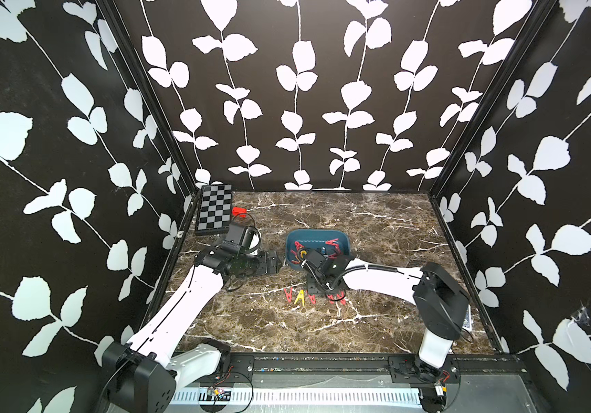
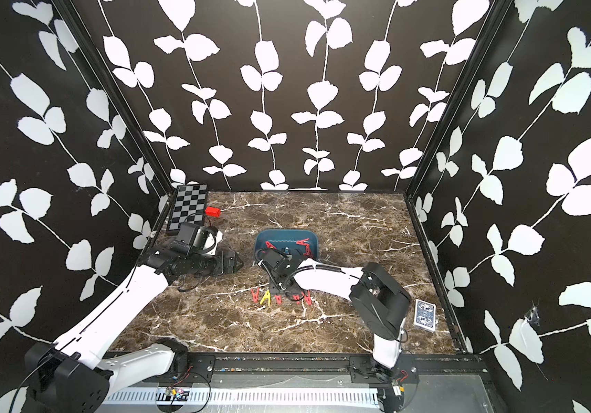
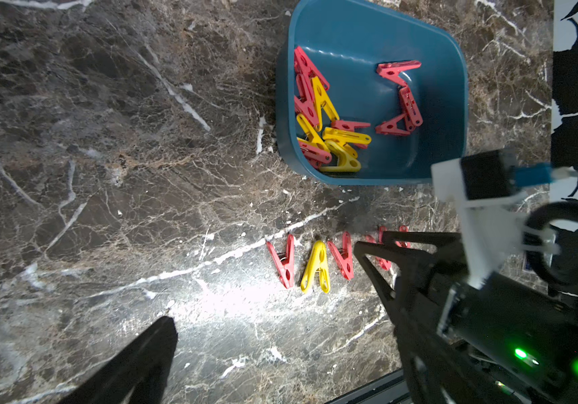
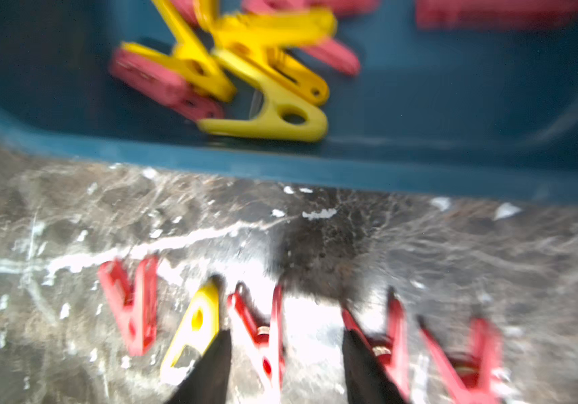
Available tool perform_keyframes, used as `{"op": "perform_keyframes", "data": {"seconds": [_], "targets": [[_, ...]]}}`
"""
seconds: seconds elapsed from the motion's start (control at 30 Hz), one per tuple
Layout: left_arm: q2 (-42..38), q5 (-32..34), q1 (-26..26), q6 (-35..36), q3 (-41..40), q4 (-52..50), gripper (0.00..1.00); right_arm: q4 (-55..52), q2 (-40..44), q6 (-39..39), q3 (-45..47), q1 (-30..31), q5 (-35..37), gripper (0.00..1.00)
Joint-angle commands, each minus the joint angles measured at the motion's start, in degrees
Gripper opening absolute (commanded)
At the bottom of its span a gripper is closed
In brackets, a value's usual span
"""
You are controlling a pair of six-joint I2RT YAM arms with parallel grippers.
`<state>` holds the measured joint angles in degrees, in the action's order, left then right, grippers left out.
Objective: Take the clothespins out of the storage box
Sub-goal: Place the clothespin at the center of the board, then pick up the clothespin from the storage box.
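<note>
Your right gripper [image 4: 286,370], jaws parted, straddles one red plastic A-shaped clothespin [image 4: 263,332] lying mid-table. The teal plastic storage box [image 3: 448,105] just behind holds more. Your left gripper [image 1: 275,262] has its jaws wide beside the box.

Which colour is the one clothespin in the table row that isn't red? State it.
That clothespin is yellow; the left wrist view shows it best.

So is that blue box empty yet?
Not empty. The storage box holds a pile of red and yellow clothespins; a row of clothespins lies outside it on the marble table.
</note>
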<state>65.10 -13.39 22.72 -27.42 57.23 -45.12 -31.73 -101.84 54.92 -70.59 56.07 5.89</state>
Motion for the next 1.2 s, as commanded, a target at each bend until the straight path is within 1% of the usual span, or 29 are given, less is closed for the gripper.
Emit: {"op": "perform_keyframes", "data": {"seconds": [0.0,0.1,0.17,0.23,0.3,0.53,0.7,0.87,1.03,1.13,1.17], "targets": [[0.9,-1.3,-0.2,-0.4,1.2,2.3,0.99,-4.2,2.9,-2.6,-2.6,-1.3,2.7,0.64],[2.1,-1.9,-0.2,-0.5,2.2,3.4,0.99,-5.4,4.4,-5.1,-3.7,-3.2,3.1,0.73],[3.0,-2.3,-0.2,-0.5,2.8,4.2,0.99,-5.8,5.3,-6.8,-4.1,-4.6,3.1,0.81],[3.8,-2.9,-0.2,-0.9,3.2,5.3,0.99,-6.6,5.7,-8.6,-6.4,-6.2,2.8,0.87],[4.7,-4.0,-0.2,-1.3,3.6,6.9,0.99,-7.6,5.2,-10.5,-7.9,-7.8,2.7,0.99],[8.9,-6.7,-0.1,-2.6,4.9,11.9,0.99,-10.1,1.0,-16.6,-13.0,-13.8,2.9,0.99],[13.1,-7.2,-0.1,-2.6,7.9,12.9,0.99,-10.1,-3.9,-19.3,-17.0,-17.4,0.2,0.99],[16.0,-7.0,-0.1,-1.8,10.3,13.1,0.99,-10.9,-9.5,-20.1,-20.8,-19.5,-2.1,0.98],[18.4,-7.0,-0.1,-1.3,12.3,12.8,0.99,-8.8,-12.9,-19.3,-22.0,-21.3,-5.3,0.81],[19.5,-7.5,-0.2,-1.5,13.0,13.1,0.99,-8.7,-14.6,-18.5,-22.7,-22.4,-6.6,0.72],[19.9,-7.6,-0.2,-1.5,13.1,13.1,0.99,-8.9,-15.3,-18.2,-22.9,-22.7,-6.8,0.7]]}}
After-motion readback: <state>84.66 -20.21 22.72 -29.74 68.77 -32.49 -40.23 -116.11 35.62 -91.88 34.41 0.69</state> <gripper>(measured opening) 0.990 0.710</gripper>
